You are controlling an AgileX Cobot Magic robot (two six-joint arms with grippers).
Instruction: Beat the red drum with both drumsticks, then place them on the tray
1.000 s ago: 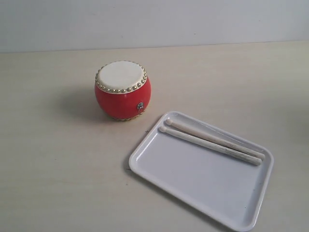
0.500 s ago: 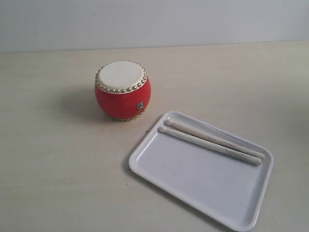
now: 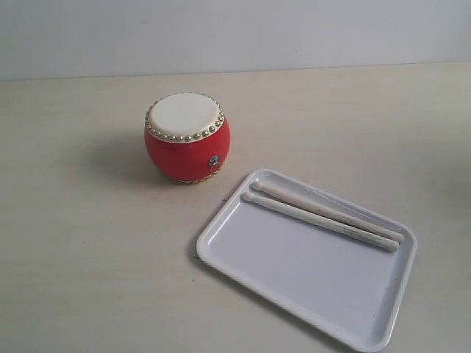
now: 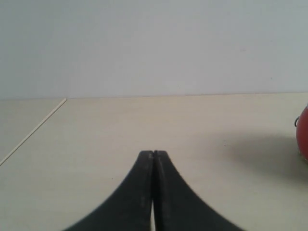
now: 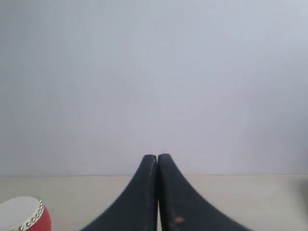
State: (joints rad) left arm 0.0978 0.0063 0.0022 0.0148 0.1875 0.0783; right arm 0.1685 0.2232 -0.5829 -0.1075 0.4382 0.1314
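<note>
We judge the task is at its start or its end. Both drumsticks [image 3: 324, 215] lie side by side in the tray [image 3: 294, 276] at lower right, the red drum [image 3: 186, 137] beside it at centre left on the table [image 3: 81, 243]. Left tool [image 4: 153, 153] and right tool [image 5: 157, 156] are pressed together, empty. If starting, each must open and reach a stick.

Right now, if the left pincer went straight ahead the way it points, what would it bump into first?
Probably nothing nearby. The shut left pincer points across bare table toward the pale wall. The red drum sits off to one side, apparently out of its line.
</note>
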